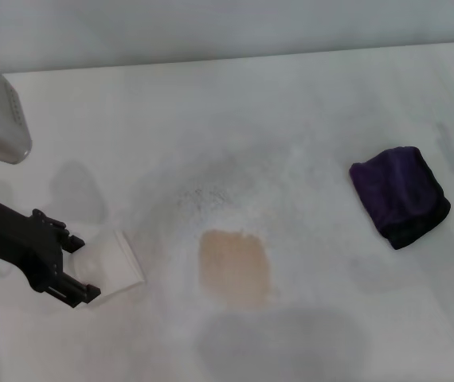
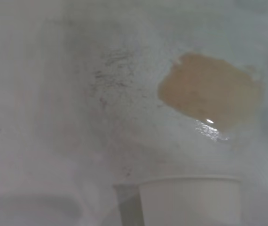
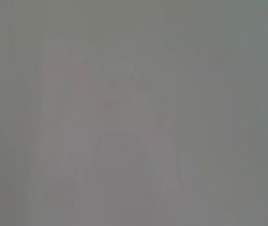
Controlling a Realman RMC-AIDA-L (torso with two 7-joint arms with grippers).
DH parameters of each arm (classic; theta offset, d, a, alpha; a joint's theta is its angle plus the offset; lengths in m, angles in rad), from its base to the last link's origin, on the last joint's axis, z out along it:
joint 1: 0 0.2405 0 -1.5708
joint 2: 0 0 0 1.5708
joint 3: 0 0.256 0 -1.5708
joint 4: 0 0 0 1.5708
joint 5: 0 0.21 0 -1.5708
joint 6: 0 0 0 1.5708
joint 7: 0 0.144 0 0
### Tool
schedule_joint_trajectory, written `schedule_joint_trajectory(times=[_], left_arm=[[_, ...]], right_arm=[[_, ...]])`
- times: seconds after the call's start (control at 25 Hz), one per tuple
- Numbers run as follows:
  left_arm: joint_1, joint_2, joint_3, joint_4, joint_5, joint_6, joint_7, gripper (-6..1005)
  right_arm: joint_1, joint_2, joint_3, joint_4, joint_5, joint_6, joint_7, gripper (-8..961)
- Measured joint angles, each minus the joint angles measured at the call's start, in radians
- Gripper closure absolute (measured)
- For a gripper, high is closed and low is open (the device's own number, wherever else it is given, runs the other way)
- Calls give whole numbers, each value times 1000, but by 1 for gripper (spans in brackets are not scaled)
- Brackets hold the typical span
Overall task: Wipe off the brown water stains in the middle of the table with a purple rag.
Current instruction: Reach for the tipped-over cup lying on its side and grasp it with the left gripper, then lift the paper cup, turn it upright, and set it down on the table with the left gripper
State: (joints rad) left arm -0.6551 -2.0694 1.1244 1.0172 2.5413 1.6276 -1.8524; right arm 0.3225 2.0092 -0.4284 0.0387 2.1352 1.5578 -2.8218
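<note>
The brown water stains (image 1: 233, 267) form one pale tan patch in the middle of the white table (image 1: 291, 103). The left wrist view shows the stain (image 2: 209, 92) with a wet glint at its edge. The purple rag (image 1: 401, 195) lies folded at the right, apart from the stain, with nothing touching it. At the left, my left gripper (image 1: 84, 267) is open around a white paper cup (image 1: 115, 267), which is tilted toward the stain; the cup's rim (image 2: 190, 200) shows in the left wrist view. My right gripper is out of view, and its wrist view shows only blank grey.
The left arm's silver and black body (image 1: 0, 111) hangs over the table's far left. A grey shadow blotch (image 1: 283, 342) lies just in front of the stain, and another shadow (image 1: 76, 191) lies beyond the cup. The table's back edge runs along the top.
</note>
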Motion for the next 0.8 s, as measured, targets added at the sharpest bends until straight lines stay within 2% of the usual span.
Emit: schedule_joint_trajectory(times=[0.48, 0.8], left_arm=[[-11, -3, 2, -102, -10, -110, 16, 131], [-17, -5, 13, -115, -68, -140, 38, 157]], right_arm=[[2, -1, -9, -28, 0, 2, 15, 208], [-5, -2, -4, -29, 0, -7, 16, 209]])
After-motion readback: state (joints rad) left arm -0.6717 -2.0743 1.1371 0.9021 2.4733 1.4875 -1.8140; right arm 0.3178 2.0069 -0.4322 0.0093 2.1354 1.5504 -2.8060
